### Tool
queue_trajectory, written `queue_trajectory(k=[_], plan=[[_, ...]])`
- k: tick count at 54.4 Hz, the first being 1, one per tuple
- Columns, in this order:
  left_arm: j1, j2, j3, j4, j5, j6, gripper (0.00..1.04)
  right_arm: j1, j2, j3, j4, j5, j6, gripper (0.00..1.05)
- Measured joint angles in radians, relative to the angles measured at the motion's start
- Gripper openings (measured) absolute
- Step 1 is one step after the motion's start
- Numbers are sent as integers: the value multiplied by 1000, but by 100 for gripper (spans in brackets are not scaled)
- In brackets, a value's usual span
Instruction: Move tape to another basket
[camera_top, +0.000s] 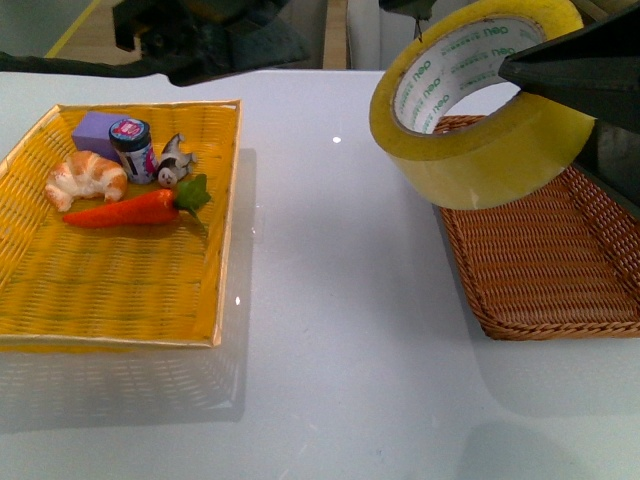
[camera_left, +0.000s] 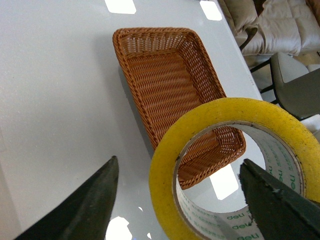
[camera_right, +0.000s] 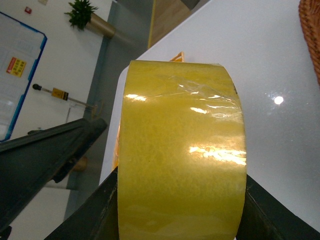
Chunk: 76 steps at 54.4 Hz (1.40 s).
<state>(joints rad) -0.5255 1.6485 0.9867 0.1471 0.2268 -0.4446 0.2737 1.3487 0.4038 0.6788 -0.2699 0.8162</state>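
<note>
The tape (camera_top: 480, 130), a wide yellowish roll with a white printed core, hangs in the air over the far left corner of the brown wicker basket (camera_top: 560, 250). My right gripper (camera_right: 182, 200) is shut on the tape (camera_right: 182, 150), one dark finger on each side of the roll. One of its fingers (camera_top: 580, 65) reaches into the core from the right. In the left wrist view the tape (camera_left: 165, 170) hangs between the wide-apart fingers of my open left gripper (camera_left: 178, 165), with the empty basket (camera_left: 165, 80) below and beyond it.
A bright yellow woven basket (camera_top: 228, 220) lies at the left and holds a croissant (camera_top: 85, 178), a carrot (camera_top: 125, 210), a small jar (camera_top: 132, 148), a purple block (camera_top: 95, 130) and a small figure (camera_top: 175, 160). White table (camera_top: 340, 330) lies between the baskets.
</note>
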Motion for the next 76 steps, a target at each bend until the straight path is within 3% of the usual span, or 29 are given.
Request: queue_trajectory(k=[6, 28, 32, 36, 48, 54, 68, 71, 76], plan=[[31, -35, -28, 22, -38, 38, 98, -42, -15, -17, 0, -15, 1, 48], [222, -239, -135, 150, 18, 81, 95, -253, -31, -56, 17, -111, 0, 48], [226, -293, -231, 355, -253, 203, 83, -285, -6, -54, 38, -122, 0, 48], [268, -391, -367, 487, -417, 330, 69, -317, 45, -43, 58, -135, 0, 48], [358, -563, -612, 553, -386, 420, 28, -377, 257, 64, 138, -164, 2, 48], [393, -648, -708, 563, -353, 426, 1, -402, 440, 175, 162, -146, 16, 48], [440, -792, -826, 543, -307, 433, 2, -414, 717, 362, 157, -101, 69, 48], [480, -828, -846, 527, -244, 434, 2, -414, 762, 401, 157, -91, 87, 48], [518, -879, -871, 500, -234, 434, 2, -414, 820, 450, 164, -77, 112, 48]])
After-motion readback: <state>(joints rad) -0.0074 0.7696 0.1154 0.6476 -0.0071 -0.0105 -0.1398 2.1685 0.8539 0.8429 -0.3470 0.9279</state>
